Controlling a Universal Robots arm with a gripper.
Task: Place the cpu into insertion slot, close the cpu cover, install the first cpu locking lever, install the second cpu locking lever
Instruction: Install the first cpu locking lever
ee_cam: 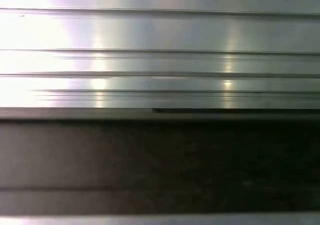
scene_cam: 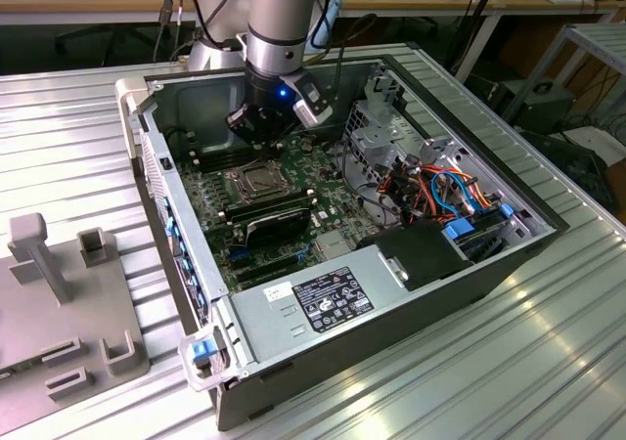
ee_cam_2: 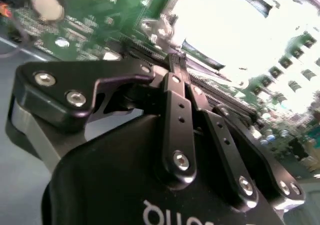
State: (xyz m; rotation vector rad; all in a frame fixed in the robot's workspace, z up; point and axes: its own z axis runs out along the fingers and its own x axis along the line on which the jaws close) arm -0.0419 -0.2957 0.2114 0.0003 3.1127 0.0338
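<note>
Exterior view shows my tool low inside the computer case, just past the far edge of the insertion slot. Its fingers look squeezed together in the second wrist view. I cannot tell whether they hold anything.

Arm upright, gripper fingers seemingly pressed together

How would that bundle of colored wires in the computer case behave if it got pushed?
The wires look thin and loosely looped, so they would probably flex and shift rather than resist. They seem light. They run between metal parts of the case, so they might snag.
</note>
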